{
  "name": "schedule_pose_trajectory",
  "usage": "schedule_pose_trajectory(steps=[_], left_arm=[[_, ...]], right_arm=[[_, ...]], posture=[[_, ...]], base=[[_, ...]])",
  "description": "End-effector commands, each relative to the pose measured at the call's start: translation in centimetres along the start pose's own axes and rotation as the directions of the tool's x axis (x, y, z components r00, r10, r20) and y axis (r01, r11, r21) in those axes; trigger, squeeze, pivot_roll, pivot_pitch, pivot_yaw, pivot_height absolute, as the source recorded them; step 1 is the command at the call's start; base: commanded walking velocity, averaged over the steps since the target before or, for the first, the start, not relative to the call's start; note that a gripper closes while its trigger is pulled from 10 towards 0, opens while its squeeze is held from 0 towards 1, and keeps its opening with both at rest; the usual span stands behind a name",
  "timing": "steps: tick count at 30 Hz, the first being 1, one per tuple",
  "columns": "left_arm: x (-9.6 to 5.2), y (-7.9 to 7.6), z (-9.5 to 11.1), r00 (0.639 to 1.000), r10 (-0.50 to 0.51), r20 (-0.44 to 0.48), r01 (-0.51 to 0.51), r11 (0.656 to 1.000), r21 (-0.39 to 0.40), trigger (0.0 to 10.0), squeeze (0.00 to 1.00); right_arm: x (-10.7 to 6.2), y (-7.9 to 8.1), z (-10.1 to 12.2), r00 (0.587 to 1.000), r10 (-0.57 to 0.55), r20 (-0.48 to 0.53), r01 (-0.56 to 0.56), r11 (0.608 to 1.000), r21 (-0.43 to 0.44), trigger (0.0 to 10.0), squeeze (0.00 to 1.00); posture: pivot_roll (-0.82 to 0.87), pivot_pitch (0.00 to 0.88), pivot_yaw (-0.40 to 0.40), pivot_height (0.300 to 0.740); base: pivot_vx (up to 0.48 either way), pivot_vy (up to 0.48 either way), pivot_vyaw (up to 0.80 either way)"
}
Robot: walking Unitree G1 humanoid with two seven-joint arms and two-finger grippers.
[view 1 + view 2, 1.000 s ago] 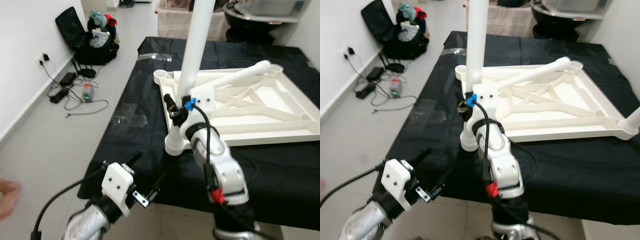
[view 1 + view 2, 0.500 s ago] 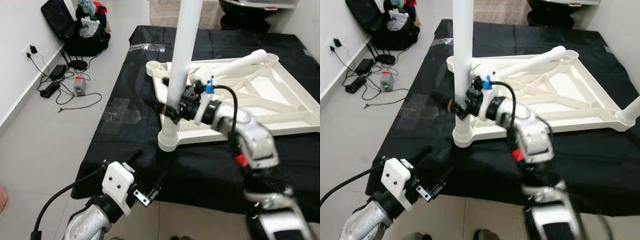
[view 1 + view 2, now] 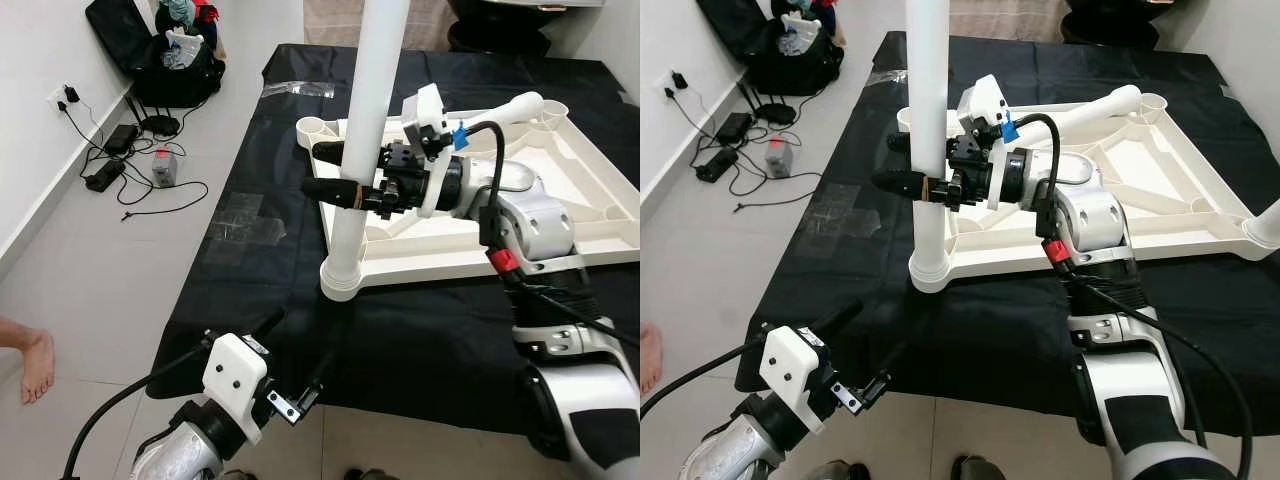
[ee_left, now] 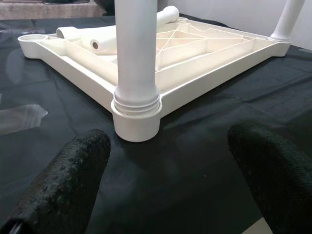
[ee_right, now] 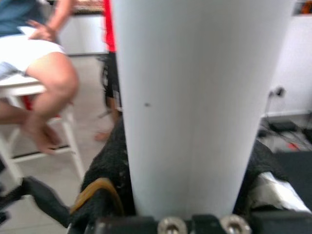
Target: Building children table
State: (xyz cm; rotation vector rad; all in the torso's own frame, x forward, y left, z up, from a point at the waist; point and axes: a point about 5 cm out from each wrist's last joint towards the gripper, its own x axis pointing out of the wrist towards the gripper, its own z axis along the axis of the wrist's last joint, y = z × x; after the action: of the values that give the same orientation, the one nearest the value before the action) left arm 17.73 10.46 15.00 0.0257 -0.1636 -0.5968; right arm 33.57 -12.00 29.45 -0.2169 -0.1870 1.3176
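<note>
The right gripper [image 3: 335, 172] has its jaws clamped around the upright white leg [image 3: 368, 110], forearm reaching across level. That leg stands in a corner socket of the upturned tabletop [image 3: 580, 200] on the black-draped bench [image 3: 250, 230]. The left gripper [image 4: 170, 175] hovers low, jaws spread wide.

Leg [image 3: 372, 120]: smooth white plastic, slight sheen, faint seam line in right wrist view. Tabletop [image 3: 590, 215]: same white plastic, matt, ribbed underside. Cloth [image 3: 300, 250] over surface: black, matt, some creases. Tape patch [image 3: 243, 215] at middle left: clear, glossy. Left gripper fingers [image 4: 68, 180]: black, rough grainy rubber. Right gripper [image 3: 335, 170]: black matt fingers against leg. Right arm [image 3: 535, 215]: silver metal shell, glossy. Left wrist mount [image 3: 235, 375]: white matt plastic. Floor [image 3: 90, 280]: pale grey tiles, smooth.
</note>
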Motion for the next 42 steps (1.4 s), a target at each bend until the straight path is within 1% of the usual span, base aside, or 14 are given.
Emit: schedule_pose_trajectory(steps=[1,8,9,10,11,12,13,17,22,23,24,28,31,42], left_arm=[[-0.2,-0.2,0.2,1.000,-0.003,-0.008,0.003,1.000,0.006,10.0,0.00],[-0.3,-0.1,0.2,1.000,0.000,-0.010,0.000,1.000,0.009,10.0,0.00],[-0.3,0.1,0.1,1.000,0.002,-0.012,-0.001,1.000,0.011,10.0,0.00],[-0.3,0.1,0.1,1.000,0.002,-0.012,-0.001,1.000,0.011,10.0,0.00],[-0.2,0.2,0.1,1.000,0.003,-0.013,-0.002,1.000,0.012,10.0,0.00],[-0.2,0.2,0.1,1.000,0.003,-0.013,-0.002,1.000,0.012,10.0,0.00],[-0.2,0.3,0.0,1.000,0.003,-0.013,-0.003,1.000,0.013,10.0,0.00],[0.3,0.8,-0.4,1.000,-0.005,-0.016,0.005,1.000,0.012,10.0,0.00],[0.5,0.9,-0.5,1.000,-0.011,-0.014,0.011,1.000,0.005,10.0,0.00],[0.7,1.0,-0.5,1.000,-0.015,-0.012,0.015,1.000,0.003,10.0,0.00],[0.7,0.9,-0.5,1.000,-0.014,-0.011,0.014,1.000,0.004,10.0,0.00],[0.8,0.9,-0.5,1.000,-0.012,-0.009,0.012,1.000,0.005,10.0,0.00],[0.7,0.7,-0.4,1.000,-0.011,-0.007,0.011,1.000,0.004,10.0,0.00],[0.2,0.4,-0.3,1.000,-0.017,-0.012,0.017,1.000,-0.004,10.0,0.00]], right_arm=[[-0.1,1.0,-0.7,0.999,0.025,-0.025,-0.025,1.000,0.010,0.0,0.00],[0.5,3.7,-3.3,0.993,-0.052,-0.103,0.063,0.993,0.104,0.0,0.00],[2.2,4.8,-7.1,0.736,-0.633,-0.240,0.676,0.708,0.206,0.0,0.00],[2.2,4.8,-7.1,0.736,-0.633,-0.240,0.676,0.708,0.206,0.0,0.00],[1.4,5.3,-8.8,0.434,-0.824,-0.366,0.901,0.397,0.175,0.0,0.00],[1.4,5.3,-8.8,0.434,-0.824,-0.366,0.901,0.397,0.175,0.0,0.00],[0.6,6.1,-9.9,0.206,-0.868,-0.453,0.978,0.171,0.116,0.0,0.00],[2.8,6.5,-9.7,0.486,-0.803,-0.346,0.874,0.453,0.175,0.0,0.00],[3.3,6.1,-9.1,0.537,-0.774,-0.336,0.843,0.510,0.172,0.0,0.00],[3.7,5.9,-8.4,0.575,-0.745,-0.338,0.814,0.561,0.150,9.4,0.00],[3.7,5.6,-7.7,0.588,-0.741,-0.326,0.806,0.572,0.154,10.0,0.00],[3.9,5.0,-6.5,0.659,-0.699,-0.276,0.749,0.642,0.164,10.0,0.00],[3.8,4.1,-4.4,0.817,-0.557,-0.145,0.576,0.801,0.164,10.0,1.00],[1.3,1.4,-0.7,0.987,-0.156,-0.045,0.155,0.988,-0.017,10.0,1.00]], posture=[[0.07,0.202,-0.013,0.740],[0.06,0.205,-0.023,0.740],[0.06,0.193,-0.036,0.740],[0.06,0.193,-0.036,0.740],[0.06,0.193,-0.036,0.740],[0.06,0.193,-0.036,0.740],[0.05,0.191,-0.031,0.740],[0.04,0.158,-0.009,0.740],[0.04,0.151,-0.013,0.740],[0.04,0.149,-0.017,0.740],[0.04,0.150,-0.014,0.740],[0.04,0.154,-0.017,0.740],[0.04,0.164,-0.016,0.740],[0.06,0.178,-0.017,0.740]], base=[[0.000,0.000,0.00],[0.000,0.000,0.00],[0.000,0.000,0.00],[0.000,0.000,0.00],[0.000,0.000,0.00],[0.000,0.000,0.00],[0.000,0.000,0.00],[0.000,0.000,0.00],[0.000,0.000,0.00],[0.000,0.000,0.00],[0.000,0.000,0.00],[0.000,0.000,0.00],[0.000,0.000,0.00],[0.000,0.000,0.00]])
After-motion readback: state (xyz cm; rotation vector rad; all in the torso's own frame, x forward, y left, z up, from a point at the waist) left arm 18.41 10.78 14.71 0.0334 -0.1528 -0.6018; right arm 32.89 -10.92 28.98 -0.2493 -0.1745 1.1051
